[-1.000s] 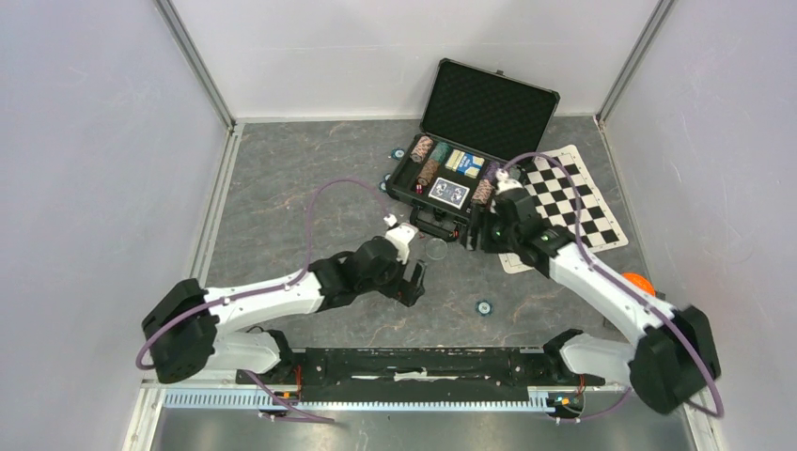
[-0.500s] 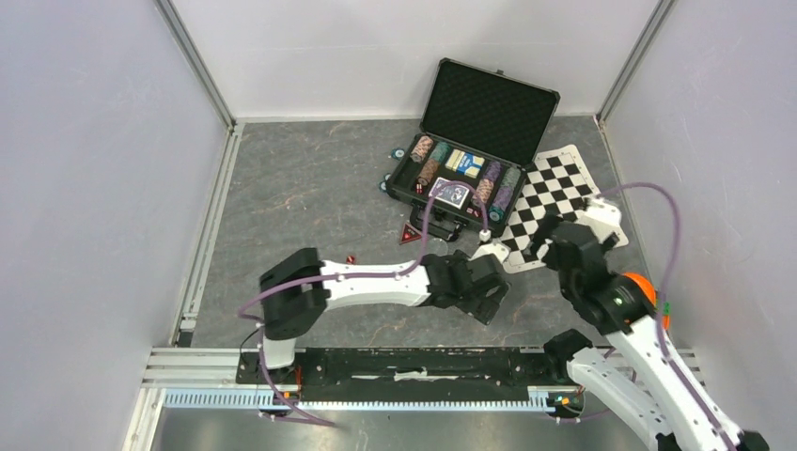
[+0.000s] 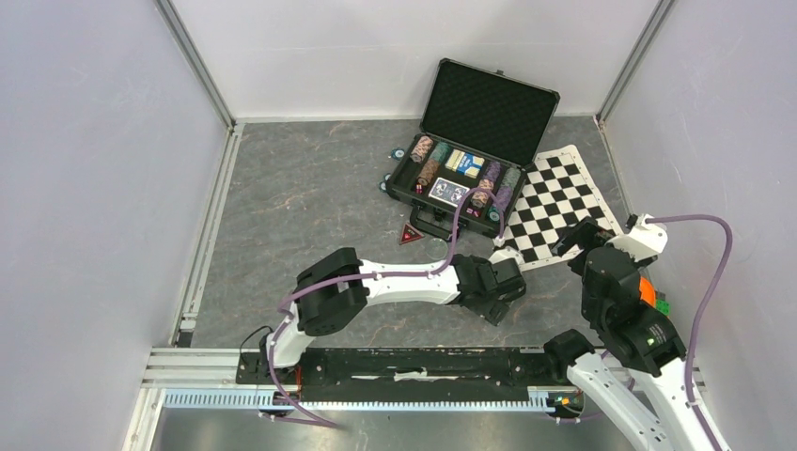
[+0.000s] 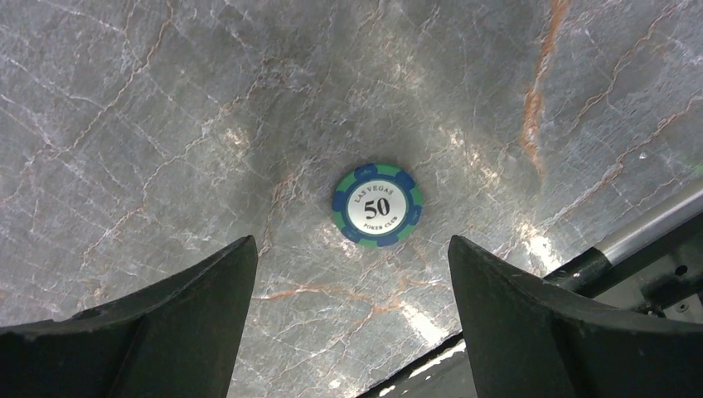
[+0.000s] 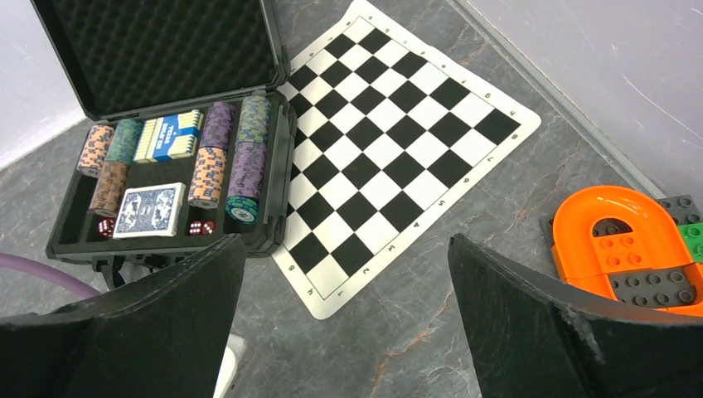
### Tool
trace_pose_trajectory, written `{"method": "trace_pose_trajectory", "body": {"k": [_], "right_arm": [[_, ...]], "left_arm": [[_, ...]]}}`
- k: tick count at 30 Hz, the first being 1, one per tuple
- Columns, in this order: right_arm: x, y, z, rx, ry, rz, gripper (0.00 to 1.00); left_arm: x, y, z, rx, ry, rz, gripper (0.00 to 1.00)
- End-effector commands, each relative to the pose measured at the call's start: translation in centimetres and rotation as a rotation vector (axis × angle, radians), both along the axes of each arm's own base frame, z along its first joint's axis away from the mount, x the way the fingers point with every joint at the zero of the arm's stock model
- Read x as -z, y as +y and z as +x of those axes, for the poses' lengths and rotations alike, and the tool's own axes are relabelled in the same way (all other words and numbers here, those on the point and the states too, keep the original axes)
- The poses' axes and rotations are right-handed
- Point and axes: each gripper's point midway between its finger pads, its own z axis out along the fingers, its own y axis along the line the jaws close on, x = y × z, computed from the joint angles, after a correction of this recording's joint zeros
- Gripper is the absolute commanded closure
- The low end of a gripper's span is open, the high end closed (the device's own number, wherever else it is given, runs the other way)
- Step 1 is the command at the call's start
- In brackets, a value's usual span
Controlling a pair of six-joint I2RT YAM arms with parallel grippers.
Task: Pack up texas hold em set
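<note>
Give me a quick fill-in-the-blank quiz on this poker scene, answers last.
The loose chip under the left gripper shows the number ____.
The case lid stands ____.
The card deck beside the red dice has a ____ back.
Missing words: 50; open; blue.

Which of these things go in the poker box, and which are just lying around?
Part of the job:
- black case
- chip stacks
- blue card deck
- red dice
- loose 50 chip
- red triangular marker

Just lying about:
- checkered mat
- orange curved toy piece
</note>
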Motion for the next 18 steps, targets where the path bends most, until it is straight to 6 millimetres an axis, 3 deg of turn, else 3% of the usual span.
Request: {"method": "trace_pose_trajectory", "body": {"k": [1, 11, 18], "right_arm": [[-0.1, -0.2, 0.4, 0.016, -0.019, -0.009, 0.02], [0.0, -0.1, 0.6, 0.01, -0.024, -0.019, 0.02], [0.9, 0.2, 0.7, 0.0, -0.01, -0.016, 0.02]], "left_arm": [[-0.6, -1.3, 0.2, -0.032, -0.009, -0.023, 0.09], [0.4, -2.6, 0.1, -0.009, 0.002, -0.001, 0.1], [1.7, -2.2, 0.0, -0.008, 0.008, 0.038, 0.11]]}}
